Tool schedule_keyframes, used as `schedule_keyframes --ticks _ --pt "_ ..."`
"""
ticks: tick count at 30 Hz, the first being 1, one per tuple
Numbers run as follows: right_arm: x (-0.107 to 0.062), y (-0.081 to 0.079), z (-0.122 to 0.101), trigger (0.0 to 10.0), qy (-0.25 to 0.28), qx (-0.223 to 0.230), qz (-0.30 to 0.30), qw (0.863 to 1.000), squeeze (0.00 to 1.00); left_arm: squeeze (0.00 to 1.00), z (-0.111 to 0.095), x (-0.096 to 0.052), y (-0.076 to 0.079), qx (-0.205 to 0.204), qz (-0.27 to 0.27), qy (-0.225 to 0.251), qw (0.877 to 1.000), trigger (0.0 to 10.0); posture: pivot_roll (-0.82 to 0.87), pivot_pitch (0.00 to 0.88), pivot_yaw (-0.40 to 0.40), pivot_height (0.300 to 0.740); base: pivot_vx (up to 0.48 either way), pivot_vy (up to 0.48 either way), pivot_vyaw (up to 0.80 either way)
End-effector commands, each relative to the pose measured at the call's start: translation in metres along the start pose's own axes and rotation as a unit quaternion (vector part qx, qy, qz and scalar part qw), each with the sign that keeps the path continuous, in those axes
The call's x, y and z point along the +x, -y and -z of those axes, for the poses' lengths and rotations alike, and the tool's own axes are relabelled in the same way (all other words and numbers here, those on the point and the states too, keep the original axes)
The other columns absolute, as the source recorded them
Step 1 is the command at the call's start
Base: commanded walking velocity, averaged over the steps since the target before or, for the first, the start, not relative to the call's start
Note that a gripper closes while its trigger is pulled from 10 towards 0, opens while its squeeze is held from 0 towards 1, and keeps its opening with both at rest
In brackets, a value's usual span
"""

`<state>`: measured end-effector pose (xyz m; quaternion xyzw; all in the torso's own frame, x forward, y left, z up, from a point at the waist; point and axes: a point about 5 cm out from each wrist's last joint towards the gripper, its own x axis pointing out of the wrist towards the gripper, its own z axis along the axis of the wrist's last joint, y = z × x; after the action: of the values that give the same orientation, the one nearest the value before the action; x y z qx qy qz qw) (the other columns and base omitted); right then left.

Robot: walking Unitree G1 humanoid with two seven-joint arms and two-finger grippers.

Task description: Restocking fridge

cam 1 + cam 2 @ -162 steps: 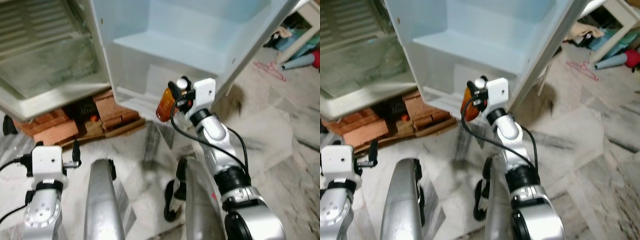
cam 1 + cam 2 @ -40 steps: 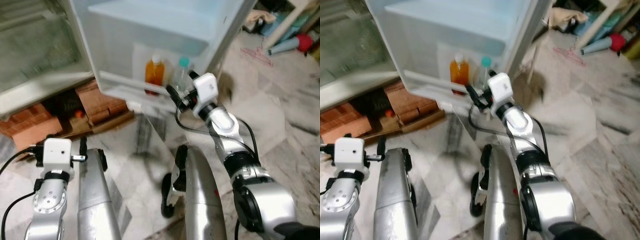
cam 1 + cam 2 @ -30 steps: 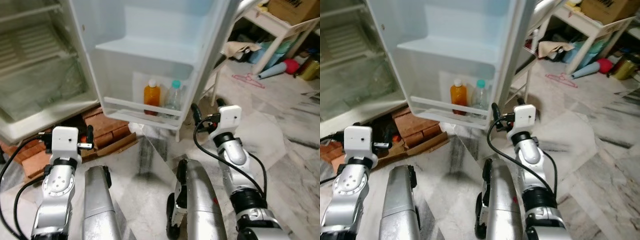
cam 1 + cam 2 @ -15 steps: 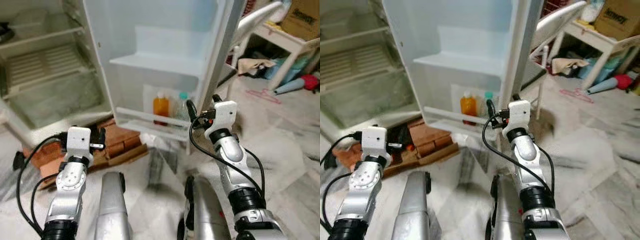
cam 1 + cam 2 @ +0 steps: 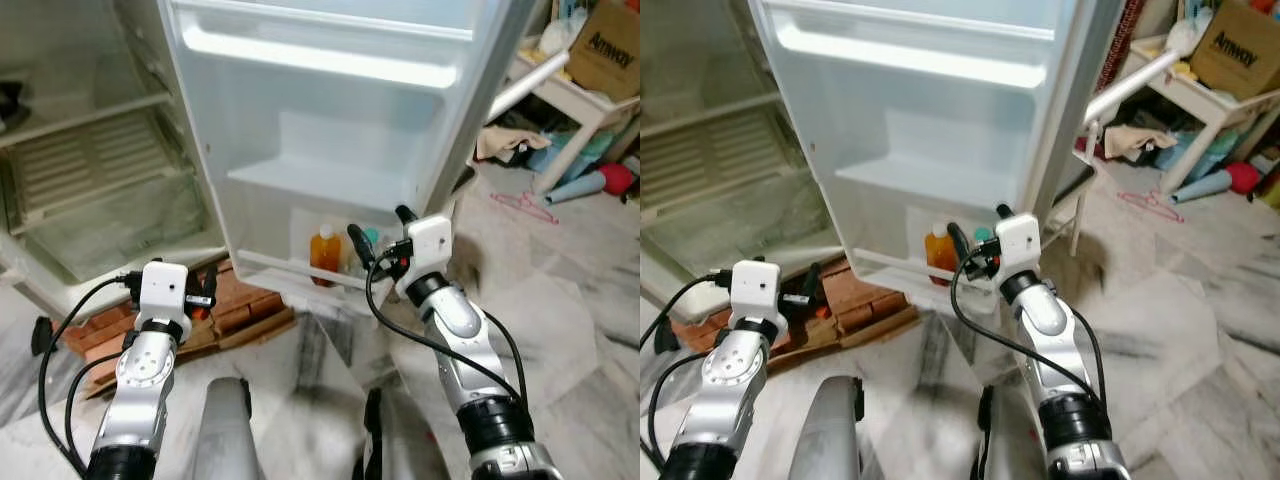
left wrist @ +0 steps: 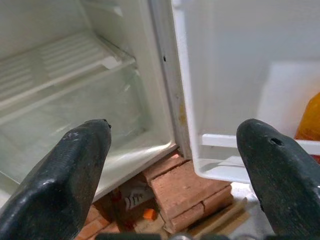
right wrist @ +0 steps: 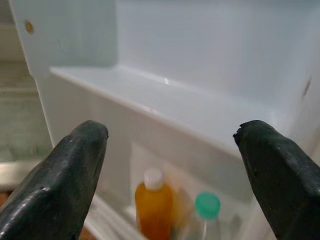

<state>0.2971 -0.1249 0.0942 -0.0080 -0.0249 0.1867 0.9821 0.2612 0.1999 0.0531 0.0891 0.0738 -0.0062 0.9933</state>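
Note:
The open fridge door (image 5: 330, 120) faces me. An orange bottle (image 5: 323, 250) with a white cap stands upright in its bottom shelf (image 5: 285, 271), with a clear bottle (image 7: 206, 212) with a teal cap right beside it. My right gripper (image 5: 380, 231) hovers open and empty just in front of that shelf, above the two bottles and partly hiding the clear one. My left gripper (image 6: 175, 131) is open and empty too, held low on the left and pointing at the door's hinge edge and the fridge's bottom compartment (image 5: 100, 200).
The fridge stands on red bricks (image 5: 240, 308) and wooden boards. To the right are a white table (image 5: 560, 85), a cardboard box (image 5: 612, 42), a pink hanger (image 5: 518, 205) and other clutter on the marble floor (image 5: 560, 300). A middle door shelf (image 5: 320, 185) is bare.
The orange bottle, held by my right gripper 5.4 s ago, now stands in the door shelf and the gripper is open off it. The camera has tilted up; both arms sit higher.

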Motion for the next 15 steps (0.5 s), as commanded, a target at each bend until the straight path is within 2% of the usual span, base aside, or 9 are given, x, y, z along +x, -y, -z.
schedule_keyframes --ticks 1,5,7,9,15 --pt "0.001 0.004 -0.005 10.0 0.012 0.002 0.036 0.999 0.00 0.00 0.004 -0.004 0.001 -0.014 0.017 -0.012 1.000 10.0 0.13 0.000 -0.040 0.700 0.000 0.000 0.00" --pt "-0.001 0.011 -0.003 10.0 0.018 0.009 0.077 0.997 0.00 0.00 0.007 -0.007 -0.005 -0.014 0.004 -0.017 1.000 10.0 0.14 0.000 -0.044 0.720 0.000 0.000 0.00" --pt "-0.007 0.023 0.003 10.0 0.010 0.013 0.129 0.991 0.00 0.00 0.009 -0.009 -0.009 -0.006 0.007 -0.021 1.000 10.0 0.15 0.000 -0.050 0.735 0.000 0.000 0.00" --pt "-0.012 0.026 0.005 10.0 0.004 0.018 0.146 0.989 0.00 0.00 0.010 -0.010 -0.011 -0.008 0.005 -0.026 1.000 10.0 0.14 0.000 -0.048 0.740 0.000 0.000 0.00" --pt "-0.026 0.026 0.014 10.0 -0.018 0.020 0.134 0.991 0.00 0.00 0.011 -0.014 -0.011 -0.024 0.021 -0.035 0.999 10.0 0.13 0.000 -0.053 0.740 0.000 0.000 0.00"
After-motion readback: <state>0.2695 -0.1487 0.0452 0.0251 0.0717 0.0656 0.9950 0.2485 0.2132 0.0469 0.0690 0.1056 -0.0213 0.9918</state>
